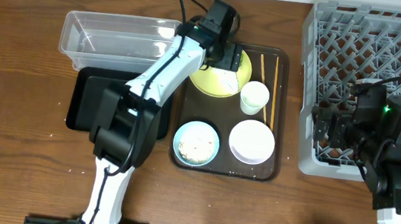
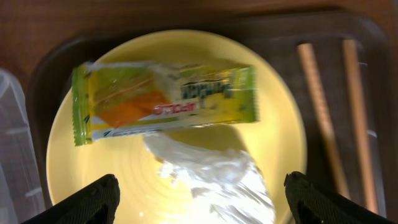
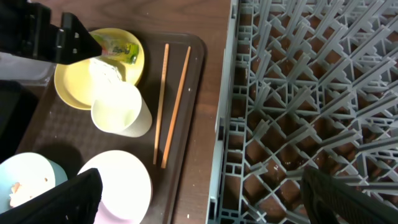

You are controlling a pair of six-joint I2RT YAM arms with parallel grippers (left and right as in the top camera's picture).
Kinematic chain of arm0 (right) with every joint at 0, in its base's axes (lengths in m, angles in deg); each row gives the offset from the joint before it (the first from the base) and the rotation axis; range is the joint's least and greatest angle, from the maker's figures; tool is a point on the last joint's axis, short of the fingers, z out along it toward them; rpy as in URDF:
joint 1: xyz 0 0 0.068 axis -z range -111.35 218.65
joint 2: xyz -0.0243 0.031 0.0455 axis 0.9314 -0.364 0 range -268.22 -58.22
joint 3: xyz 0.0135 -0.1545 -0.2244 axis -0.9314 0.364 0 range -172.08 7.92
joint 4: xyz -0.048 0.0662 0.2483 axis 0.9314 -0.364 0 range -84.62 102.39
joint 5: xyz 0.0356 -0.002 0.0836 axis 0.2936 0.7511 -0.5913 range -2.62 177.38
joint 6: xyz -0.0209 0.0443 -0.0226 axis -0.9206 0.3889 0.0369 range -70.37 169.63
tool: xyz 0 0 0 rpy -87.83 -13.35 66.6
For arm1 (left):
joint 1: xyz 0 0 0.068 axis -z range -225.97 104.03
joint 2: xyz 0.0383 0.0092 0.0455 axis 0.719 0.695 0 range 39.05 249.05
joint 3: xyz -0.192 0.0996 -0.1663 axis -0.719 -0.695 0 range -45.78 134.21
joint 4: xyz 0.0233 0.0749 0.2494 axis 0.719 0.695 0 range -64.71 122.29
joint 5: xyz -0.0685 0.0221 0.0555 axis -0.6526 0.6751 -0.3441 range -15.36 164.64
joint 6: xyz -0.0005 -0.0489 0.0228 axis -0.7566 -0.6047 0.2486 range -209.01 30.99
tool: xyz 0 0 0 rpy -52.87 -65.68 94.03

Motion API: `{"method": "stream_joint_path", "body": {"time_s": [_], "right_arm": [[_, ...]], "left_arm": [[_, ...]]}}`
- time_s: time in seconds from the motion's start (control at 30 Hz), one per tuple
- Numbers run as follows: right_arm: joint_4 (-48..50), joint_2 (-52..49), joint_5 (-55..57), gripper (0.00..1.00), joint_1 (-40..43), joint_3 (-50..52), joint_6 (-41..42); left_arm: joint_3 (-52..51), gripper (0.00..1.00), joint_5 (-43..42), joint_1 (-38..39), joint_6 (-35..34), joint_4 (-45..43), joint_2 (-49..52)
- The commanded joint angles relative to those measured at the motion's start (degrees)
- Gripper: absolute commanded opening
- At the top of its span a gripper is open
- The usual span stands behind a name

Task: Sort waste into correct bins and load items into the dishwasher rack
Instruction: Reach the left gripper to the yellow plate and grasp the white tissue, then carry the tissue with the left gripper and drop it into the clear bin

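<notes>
A green-and-orange snack wrapper (image 2: pixel 165 102) lies on the yellow plate (image 1: pixel 218 82) beside crumpled white material (image 2: pixel 211 174). My left gripper (image 2: pixel 202 183) is open and empty just above the plate (image 2: pixel 124 168), with the wrapper past its fingertips. On the brown tray are the chopsticks (image 1: pixel 267 85), the white cup (image 1: pixel 253 97), the white bowl (image 1: pixel 252 142) and the light blue bowl (image 1: pixel 196 143) holding rice crumbs. My right gripper (image 3: pixel 202 180) is open and empty over the left edge of the grey dishwasher rack (image 1: pixel 371 55).
The clear tub (image 1: pixel 111 39) stands at the back left, with the black tray (image 1: pixel 86 100) in front of it. The brown serving tray (image 1: pixel 279 120) lies between them and the rack. My left arm reaches across the black tray.
</notes>
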Motion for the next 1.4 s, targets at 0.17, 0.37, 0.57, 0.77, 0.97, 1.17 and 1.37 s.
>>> {"method": "stream_joint_path", "body": {"time_s": [0.17,0.37,0.57,0.77,0.97,1.17,1.37], "right_arm": [[-0.90,0.35,-0.46,0.98,-1.18,-1.29,-0.63],[-1.66,0.35,-0.44,0.96,-1.18,-1.29,-0.66],[-1.66,0.35,-0.44,0.96,-1.18,-1.29,-0.66],[-1.66,0.35,-0.44,0.95,-1.18,-1.29,-0.66],[-1.64,0.35,-0.46,0.96,-1.18,-1.29,-0.63],[-1.38,0.35,-0.46,0.96,-1.18,-1.29,-0.63],[-1.44,0.35,-0.48,0.95,-1.18,-1.29,-0.61]], "left_arm": [[0.81,0.80,3.72,2.93,-4.70,-0.24,3.89],[0.50,0.64,5.07,4.02,-4.72,-0.15,6.29],[0.50,0.12,5.05,4.02,-4.72,-0.02,6.36],[3.28,0.06,5.05,2.75,-4.66,4.31,2.21],[5.33,0.06,5.11,-2.82,-3.17,6.16,-9.57],[5.31,0.06,9.86,-10.49,-3.17,8.02,-15.21],[2.80,0.08,12.79,-16.79,-3.21,9.92,-12.33]]}}
